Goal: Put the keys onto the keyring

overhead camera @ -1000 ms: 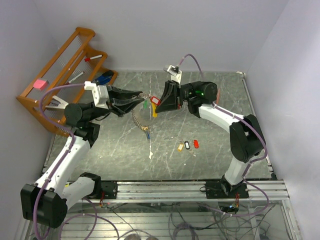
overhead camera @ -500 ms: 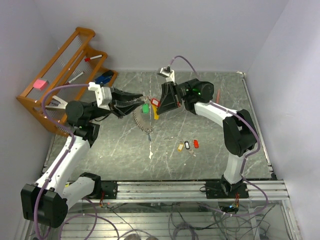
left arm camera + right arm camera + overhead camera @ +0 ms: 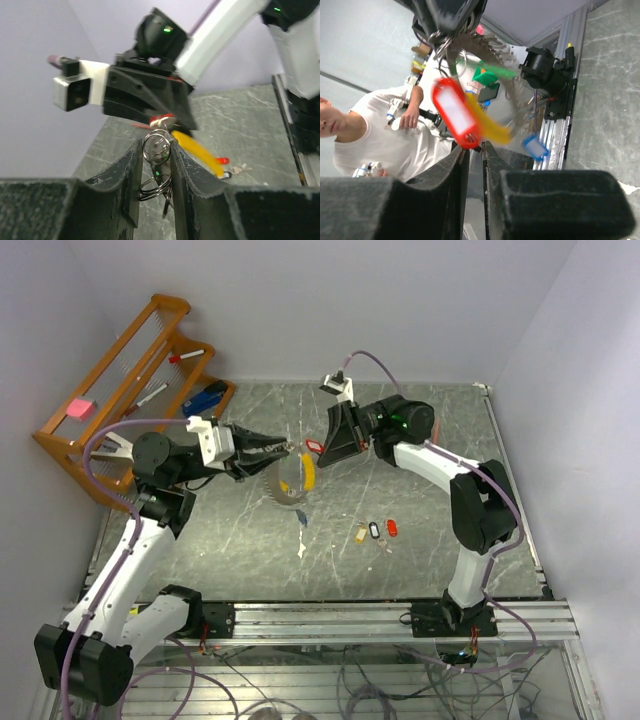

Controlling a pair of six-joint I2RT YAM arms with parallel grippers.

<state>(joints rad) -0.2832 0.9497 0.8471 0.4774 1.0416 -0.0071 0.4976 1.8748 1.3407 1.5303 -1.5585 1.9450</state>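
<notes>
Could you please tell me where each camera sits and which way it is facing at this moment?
Top external: high behind the robot, looking down on the table; left arm and right arm whole.
Left wrist: along its own fingers at the keyring pinched between them, the right gripper beyond.
Right wrist: along its fingers toward the near rail, the red-tagged key and left gripper ahead.
Shared: both wrist views show the yellow tag.

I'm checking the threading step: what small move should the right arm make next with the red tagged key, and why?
Probably ease the right pincer back slightly, testing whether the red tagged key hangs from the keyring. The left pincer clamps the ring, and the red tag sits close to it; whether the right pincer grips the key is unclear.
</notes>
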